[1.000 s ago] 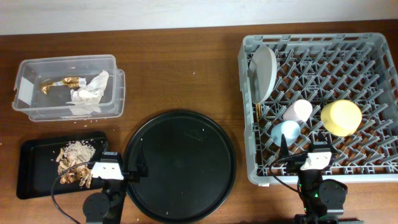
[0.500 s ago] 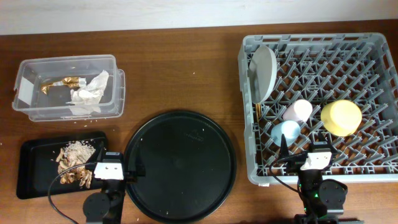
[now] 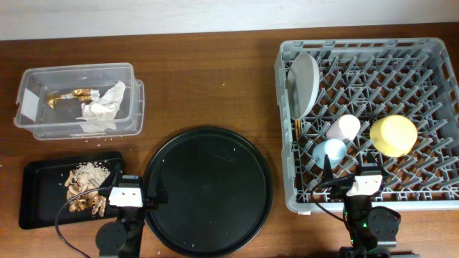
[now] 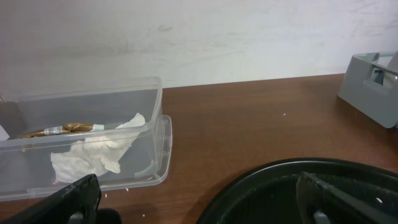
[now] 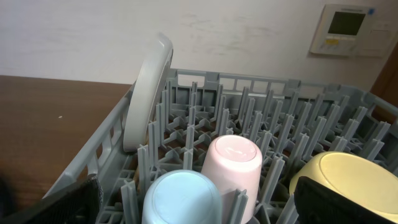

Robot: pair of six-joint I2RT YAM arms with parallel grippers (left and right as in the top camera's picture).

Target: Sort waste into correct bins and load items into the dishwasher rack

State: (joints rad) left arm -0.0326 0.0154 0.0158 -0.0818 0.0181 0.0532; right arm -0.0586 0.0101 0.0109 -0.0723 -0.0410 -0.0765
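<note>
— Kitchen, then?

— Closer to a robotics lab or test room dressed up as a dish station. Bare wooden table (image 3: pixel 215 93) pushed against a plain, scuffed white wall (image 4: pixel 199 37).

— And the signs of a lab?

— Left arm (image 3: pixel 120 233) and right arm (image 3: pixel 369 226) mounted at the table's near edge, trailing black cables. Commercial-style grey dishwasher rack (image 3: pixel 358 46) set straight on the wood. Small digital control panel (image 5: pixel 346 28) fixed on the wall behind.

Large round black tray (image 3: pixel 208 190) lies flat on brown wooden table (image 3: pixel 208 79), mid near edge, few pale specks on it. White wall (image 4: pixel 186 37) behind far edge. White wall panel (image 5: pixel 345 28) with small screen.
</note>
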